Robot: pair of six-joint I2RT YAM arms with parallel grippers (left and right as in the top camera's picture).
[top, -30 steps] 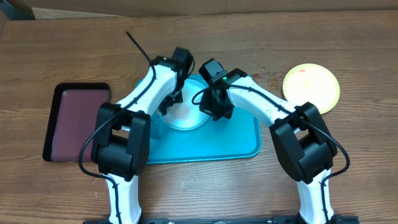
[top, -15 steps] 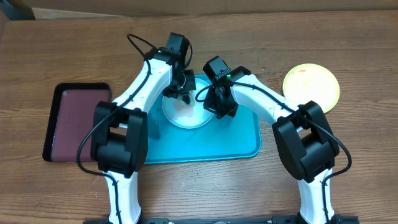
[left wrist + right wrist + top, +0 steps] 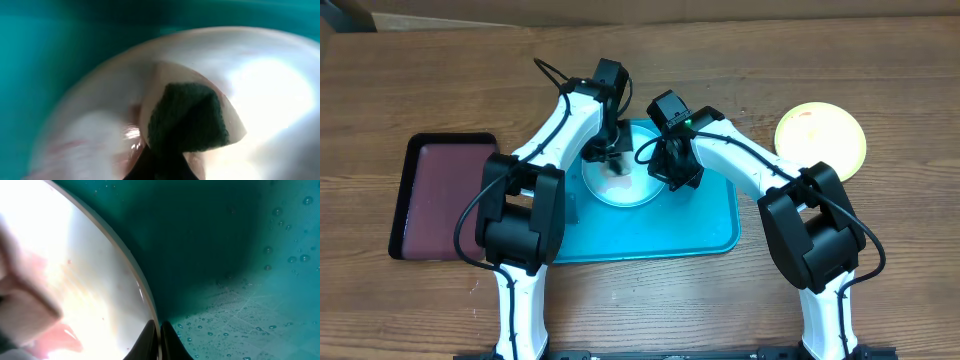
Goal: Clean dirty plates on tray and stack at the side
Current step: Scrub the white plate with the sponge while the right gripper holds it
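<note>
A pale round plate (image 3: 625, 185) lies on the turquoise tray (image 3: 705, 225). My left gripper (image 3: 613, 158) is shut on a sponge (image 3: 187, 117) with a dark green scouring face, pressed down onto the plate (image 3: 280, 90). My right gripper (image 3: 667, 172) is shut on the plate's right rim; its tips (image 3: 159, 337) pinch the edge. A reddish smear (image 3: 60, 335) shows on the plate (image 3: 75, 255) near the sponge. A yellow-green plate (image 3: 820, 140) sits on the table to the right of the tray.
A dark maroon tray (image 3: 445, 195) with a black rim lies on the table left of the turquoise tray. The turquoise tray's floor (image 3: 240, 255) is wet with droplets. Both arms cross over the tray's back half.
My left gripper has moved the sponge from the plate's left edge to the right, onto its upper middle. The right gripper has kept its hold on the rim.
</note>
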